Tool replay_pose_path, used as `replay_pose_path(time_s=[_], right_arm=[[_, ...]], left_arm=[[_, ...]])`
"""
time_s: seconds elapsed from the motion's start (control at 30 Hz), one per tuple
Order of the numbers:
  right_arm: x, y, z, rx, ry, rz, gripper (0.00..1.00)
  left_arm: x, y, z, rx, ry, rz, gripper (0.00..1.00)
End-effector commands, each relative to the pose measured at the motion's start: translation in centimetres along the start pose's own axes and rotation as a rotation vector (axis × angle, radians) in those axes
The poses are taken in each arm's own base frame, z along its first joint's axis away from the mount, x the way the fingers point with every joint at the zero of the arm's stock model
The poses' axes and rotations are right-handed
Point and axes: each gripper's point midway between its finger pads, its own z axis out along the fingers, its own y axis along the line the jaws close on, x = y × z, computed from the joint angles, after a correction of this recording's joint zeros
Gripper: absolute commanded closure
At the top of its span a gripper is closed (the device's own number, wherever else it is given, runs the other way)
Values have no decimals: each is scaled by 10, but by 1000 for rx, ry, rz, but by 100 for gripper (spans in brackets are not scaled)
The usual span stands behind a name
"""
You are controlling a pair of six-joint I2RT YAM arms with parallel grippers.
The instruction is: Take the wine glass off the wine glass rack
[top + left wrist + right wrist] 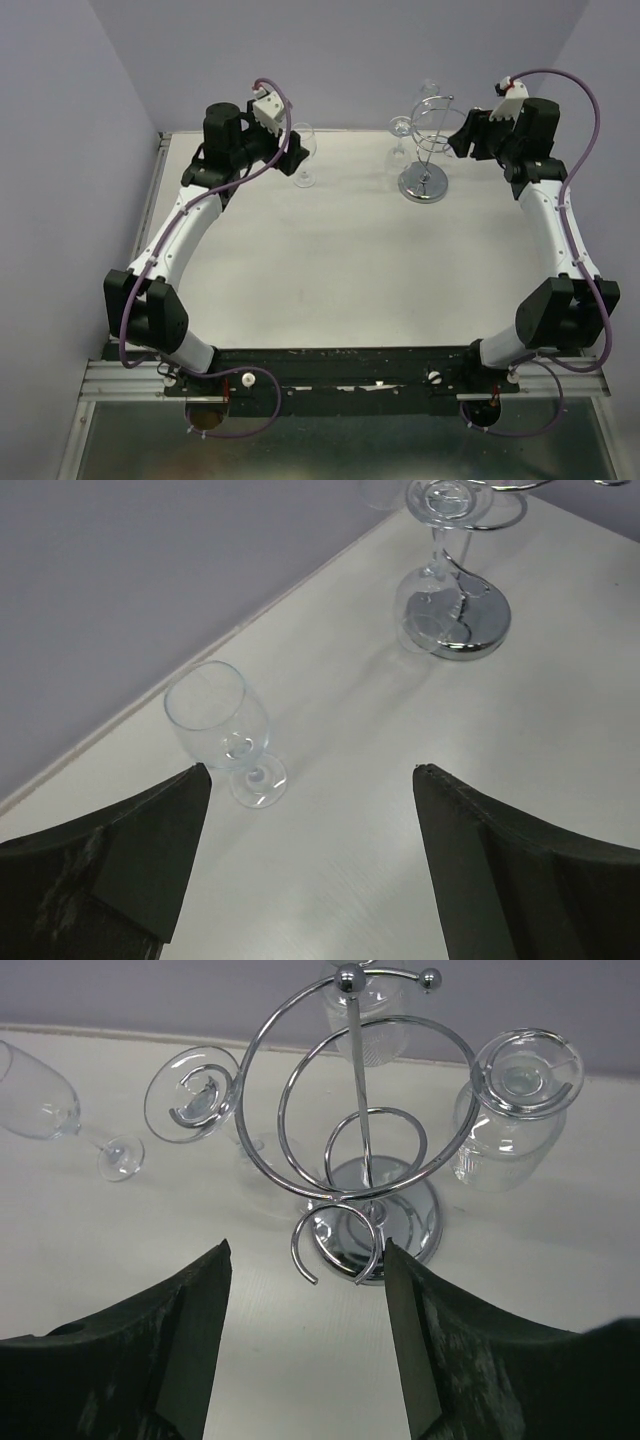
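The chrome wine glass rack [423, 183] stands at the back of the table, right of middle. It also shows in the right wrist view [358, 1110] and the left wrist view [470, 630]. Clear wine glasses hang upside down from its loops: one on the left loop [190, 1095], one on the right loop [520, 1080], one behind [365, 1010]. Another wine glass [303, 150] stands upright on the table [225, 725]. My left gripper [312, 770] is open and empty, just short of that glass. My right gripper [305, 1245] is open and empty, facing the rack's empty front loop.
The lilac back wall [340, 60] runs close behind the rack and the standing glass. The white table [340, 270] stretches from the rack to the arm bases. Its left edge [150, 220] lies beside the left arm.
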Motion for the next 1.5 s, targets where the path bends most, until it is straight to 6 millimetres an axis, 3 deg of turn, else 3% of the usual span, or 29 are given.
replay_pose_path(time_s=[0.0,0.17,0.2,0.4,0.53,0.67,0.77,0.97,1.17,1.47], right_arm=[[-9,-3,0,-31,-6,117,31],[3,2,-7,-103,19,114,31],[5,3,-12,-114,26,94,31],[20,2,-28,-120,92,15,31],[19,-4,-18,-129,103,7,33],[20,1,-3,-217,121,104,39],[21,-2,1,-229,139,232,41],[31,-13,10,-190,166,305,39],[41,-4,18,-296,208,500,40],[55,-23,23,-345,227,709,46]], left_arm=[[-3,-50,-7,156,-14,8,2],[-9,-88,13,274,-80,50,1],[-19,-91,18,290,-123,69,2],[-27,-95,50,353,-196,49,3],[-29,-100,59,380,-215,11,5],[-17,-113,62,415,-178,59,5],[-4,-109,66,384,-86,102,6],[22,-100,63,368,65,161,6],[32,-88,67,317,136,157,6],[46,-90,71,295,178,111,7]])
